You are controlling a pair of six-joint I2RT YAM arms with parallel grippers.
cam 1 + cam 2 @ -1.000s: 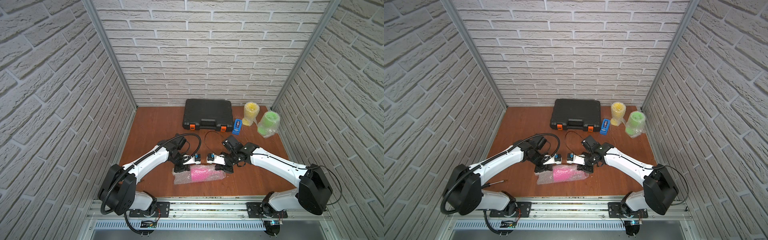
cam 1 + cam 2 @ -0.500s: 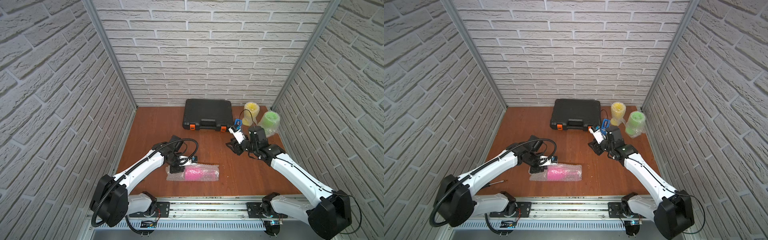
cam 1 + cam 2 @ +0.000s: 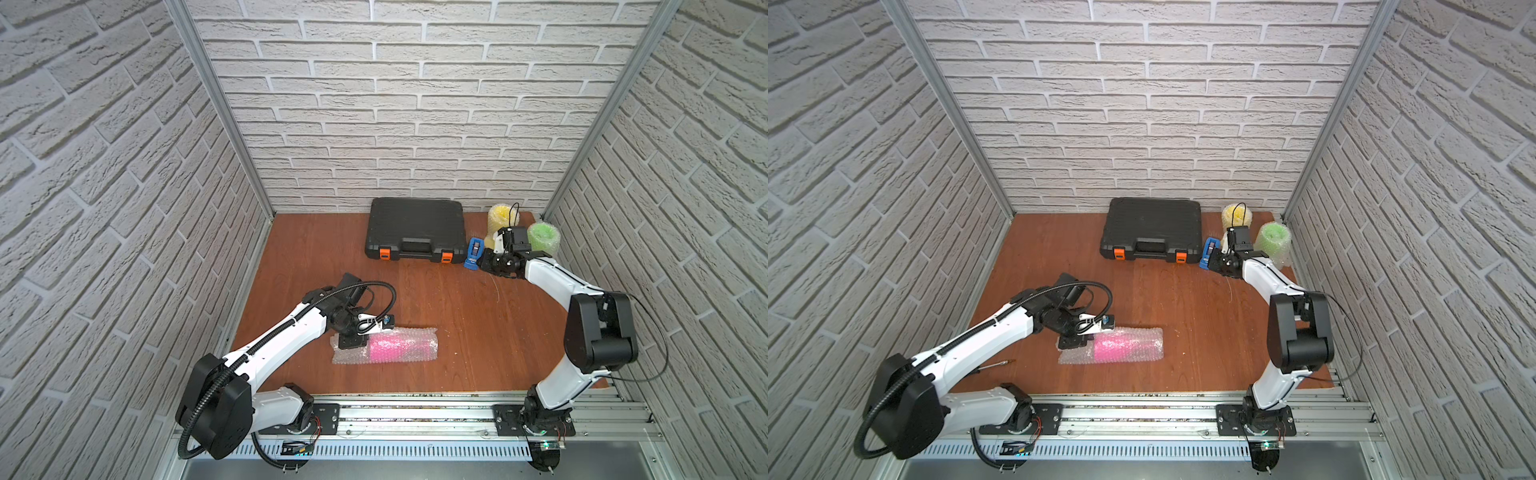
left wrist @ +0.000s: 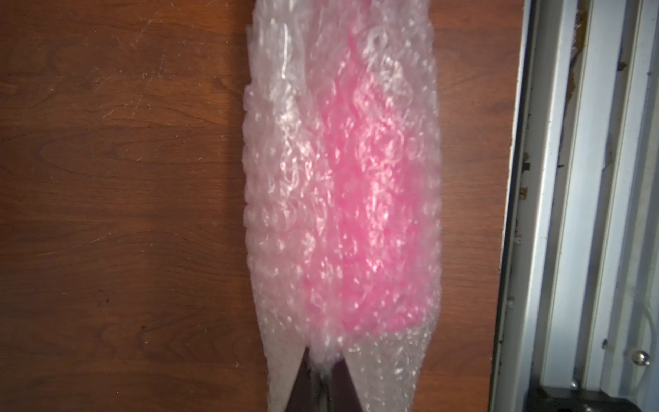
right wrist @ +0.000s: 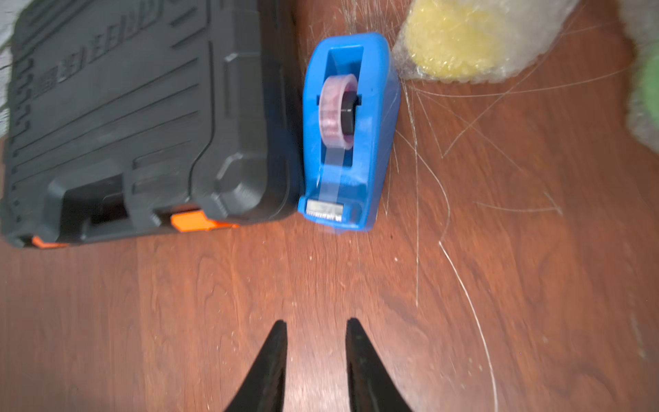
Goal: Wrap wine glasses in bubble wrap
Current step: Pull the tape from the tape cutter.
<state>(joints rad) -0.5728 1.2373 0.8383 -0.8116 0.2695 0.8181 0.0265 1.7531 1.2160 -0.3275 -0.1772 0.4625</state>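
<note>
White brick walls (image 3: 415, 104) enclose a reddish wooden table (image 3: 316, 249).

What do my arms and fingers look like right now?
The left arm and right arm have white links and bulky black joints. A ribbed black conduit loops along the left; a thin black wire trails the right. Fingers are black tapering wedges.

Both arms pair white link shells with black joint housings: the left arm (image 3: 282, 336) and the right arm (image 3: 552, 278). A black corrugated hose (image 3: 365, 284) runs along the left one, a thin black wire (image 3: 665, 345) along the right. The right gripper (image 5: 316, 321) has black fingers (image 5: 271, 374) that are flat and tapered.
</note>
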